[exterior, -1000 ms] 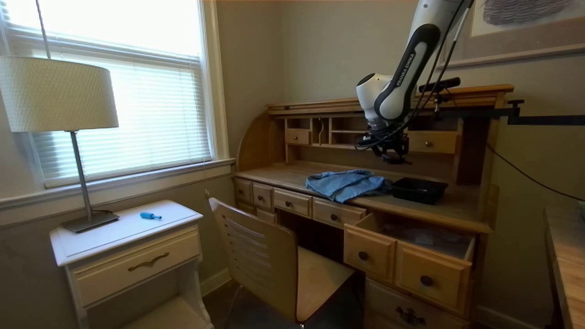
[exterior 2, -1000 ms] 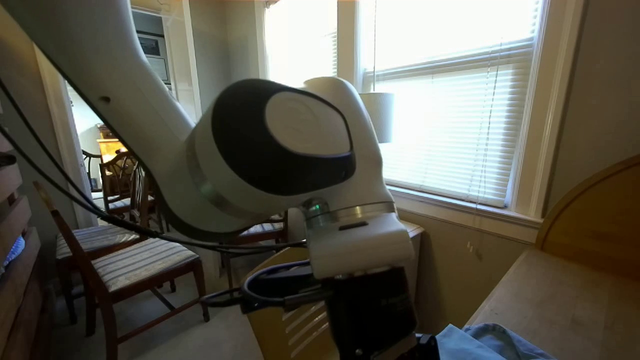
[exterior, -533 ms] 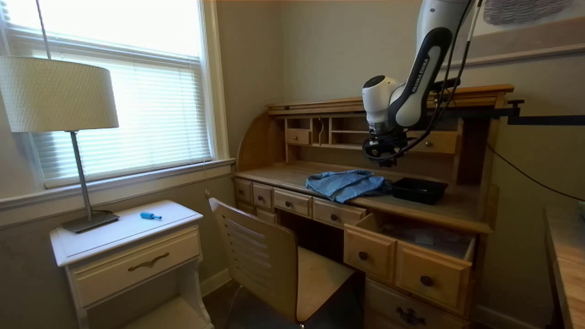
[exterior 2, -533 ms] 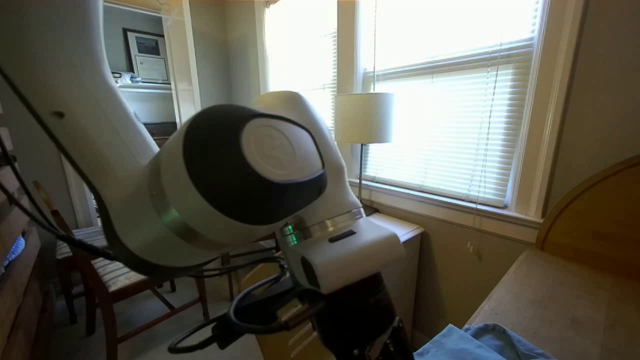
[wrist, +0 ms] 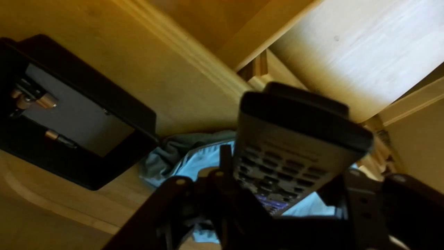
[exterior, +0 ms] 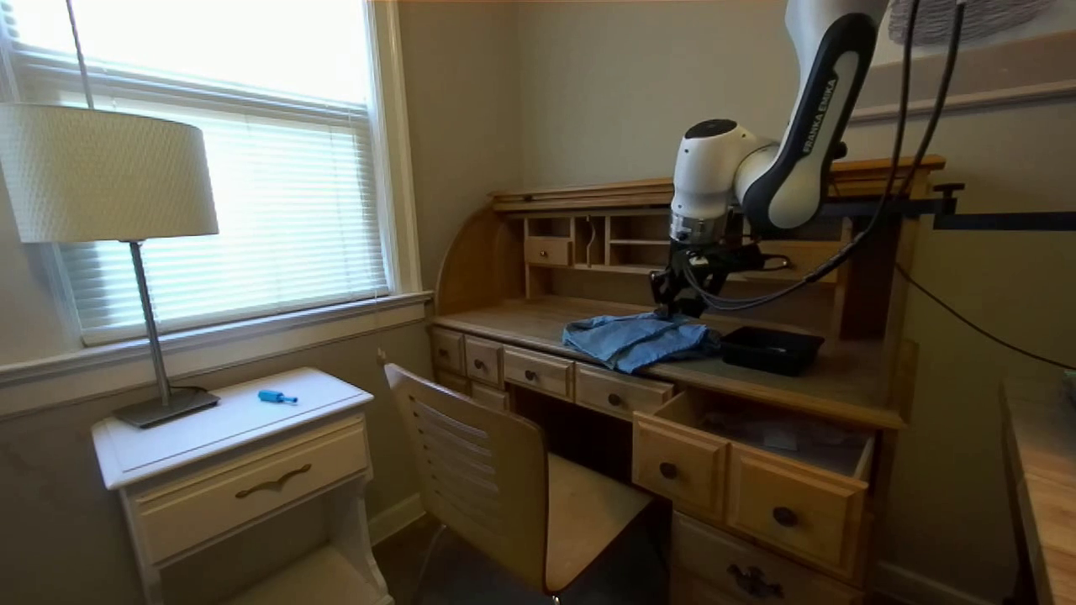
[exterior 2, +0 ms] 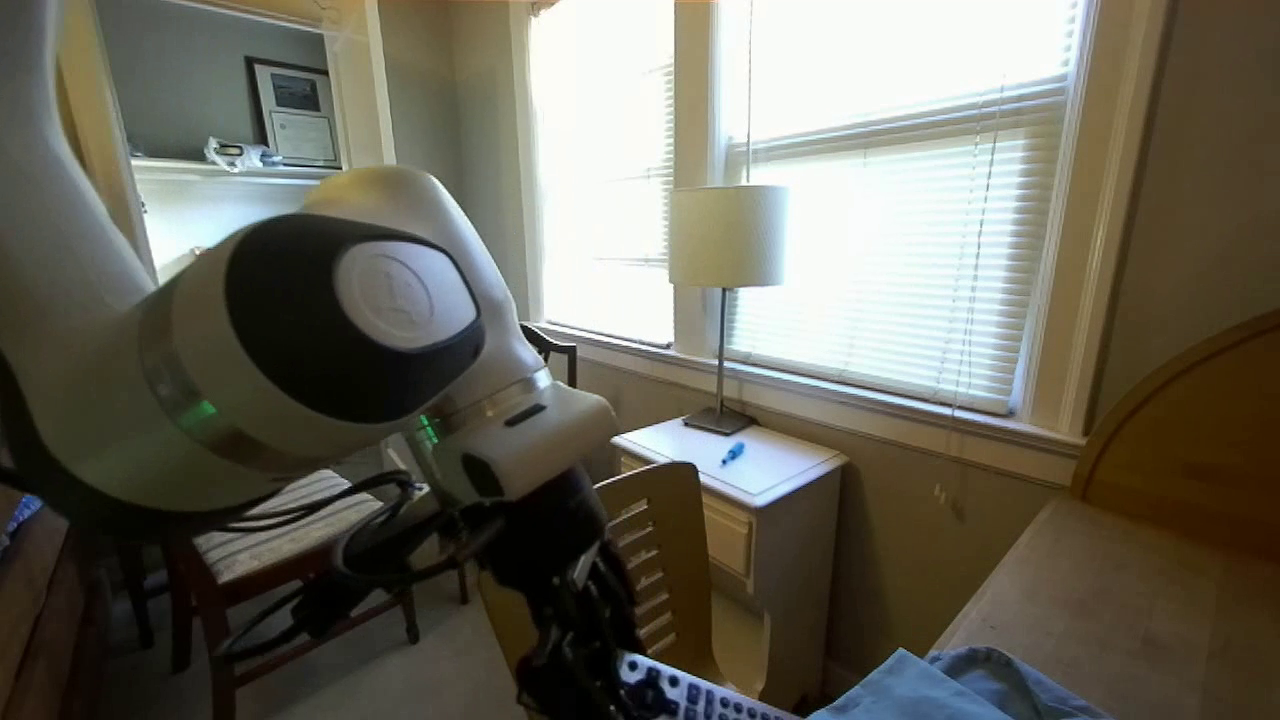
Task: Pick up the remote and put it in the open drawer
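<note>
The remote (wrist: 288, 152) is grey with dark buttons and a dark end. My gripper (wrist: 282, 173) is shut on it, with a finger on each side, and the remote sticks out tilted from the jaws. In an exterior view the gripper (exterior: 672, 302) is over the desk, just above or behind the blue cloth; the remote cannot be made out there. In an exterior view the remote (exterior 2: 700, 697) shows beside the gripper (exterior 2: 585, 655) at the bottom edge. The open drawer (exterior: 797, 504) is at the desk's right front, lower than the gripper, with pale items inside.
A black tray (exterior: 772, 351) stands on the desk above the open drawer; it holds batteries in the wrist view (wrist: 78, 83). A blue cloth (exterior: 635, 336) lies left of it. A chair (exterior: 487, 470) stands in front. A white side table (exterior: 244, 420) bears a lamp and blue tool.
The arm has swung and turned. The gripper has moved left and slightly lower over the cloth. The remote, out of sight before, now shows at the bottom of an exterior view.
</note>
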Motion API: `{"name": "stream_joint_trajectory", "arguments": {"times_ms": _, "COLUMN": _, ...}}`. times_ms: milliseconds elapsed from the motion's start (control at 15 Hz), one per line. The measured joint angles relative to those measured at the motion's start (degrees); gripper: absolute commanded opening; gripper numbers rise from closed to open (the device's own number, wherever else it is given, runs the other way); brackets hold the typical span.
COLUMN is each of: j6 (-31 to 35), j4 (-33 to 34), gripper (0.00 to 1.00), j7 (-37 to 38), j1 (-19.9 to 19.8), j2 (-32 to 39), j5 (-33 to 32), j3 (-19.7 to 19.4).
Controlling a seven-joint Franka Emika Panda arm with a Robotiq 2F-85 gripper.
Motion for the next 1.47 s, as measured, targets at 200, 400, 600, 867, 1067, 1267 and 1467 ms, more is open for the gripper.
{"name": "stream_joint_trajectory", "arguments": {"times_ms": 200, "j6": 3.53, "j4": -4.72, "gripper": 0.29, "j7": -7.95, "j1": -2.65, "j2": -2.13, "j5": 0.04, "j3": 3.99}}
{"name": "stream_joint_trajectory", "arguments": {"times_ms": 400, "j6": 5.62, "j4": -8.34, "gripper": 0.29, "j7": -17.48, "j1": -8.33, "j2": -2.35, "j5": 0.16, "j3": 9.77}}
{"name": "stream_joint_trajectory", "arguments": {"times_ms": 600, "j6": 6.26, "j4": -11.61, "gripper": 0.29, "j7": -28.40, "j1": -15.90, "j2": -2.04, "j5": 0.86, "j3": 16.85}}
{"name": "stream_joint_trajectory", "arguments": {"times_ms": 867, "j6": 4.91, "j4": -14.15, "gripper": 0.29, "j7": -44.01, "j1": -29.12, "j2": 0.14, "j5": 1.33, "j3": 27.77}}
{"name": "stream_joint_trajectory", "arguments": {"times_ms": 1067, "j6": -0.76, "j4": -13.73, "gripper": 0.29, "j7": -55.73, "j1": -37.55, "j2": 3.08, "j5": 1.98, "j3": 34.06}}
{"name": "stream_joint_trajectory", "arguments": {"times_ms": 1267, "j6": -8.26, "j4": -12.21, "gripper": 0.29, "j7": -65.87, "j1": -40.21, "j2": 4.73, "j5": 4.50, "j3": 35.24}}
{"name": "stream_joint_trajectory", "arguments": {"times_ms": 1467, "j6": -8.75, "j4": -10.03, "gripper": 0.29, "j7": -74.35, "j1": -31.51, "j2": 4.87, "j5": 11.21, "j3": 26.25}}
